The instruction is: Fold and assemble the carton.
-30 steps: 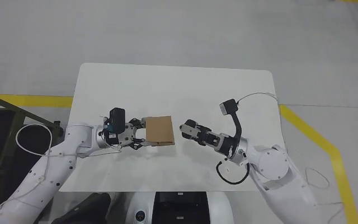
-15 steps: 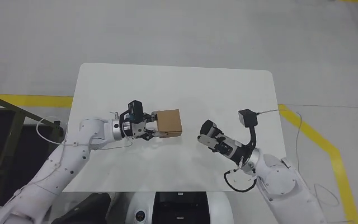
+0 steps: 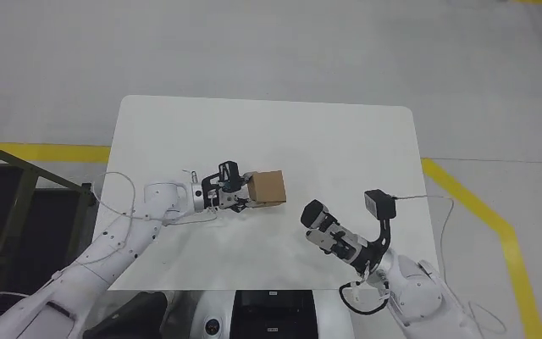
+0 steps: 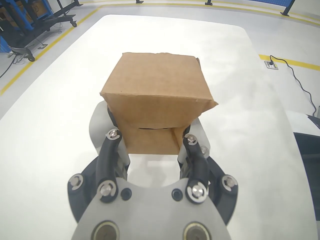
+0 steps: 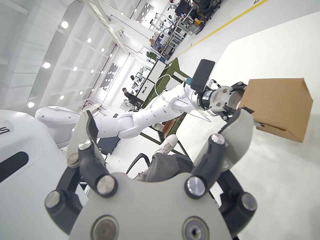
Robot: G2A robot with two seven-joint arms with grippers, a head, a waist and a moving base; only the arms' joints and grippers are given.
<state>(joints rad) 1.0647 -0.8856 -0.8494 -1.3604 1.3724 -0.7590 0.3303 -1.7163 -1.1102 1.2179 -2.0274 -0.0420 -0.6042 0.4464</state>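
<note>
A small brown carton (image 3: 267,187), folded into a box shape, is near the middle of the white table (image 3: 339,136). My left gripper (image 3: 241,190) is shut on the carton's body at its near end (image 4: 152,138); its fingers (image 4: 111,146) press the body from both sides. In the right wrist view the carton (image 5: 280,106) hangs tilted off the table, held by the left gripper (image 5: 235,101). My right gripper (image 3: 310,222) stands open to the right of the carton, apart from it, with nothing between its fingers (image 5: 240,126).
A black cable (image 4: 297,76) runs over the floor to the right of the table in the left wrist view. A green frame (image 3: 34,169) stands beside the table's left edge. Bare tabletop lies all around the carton.
My left gripper has carried the carton to the right, toward the table's middle, turning it. My right gripper has pulled back from the carton toward the table's front right.
</note>
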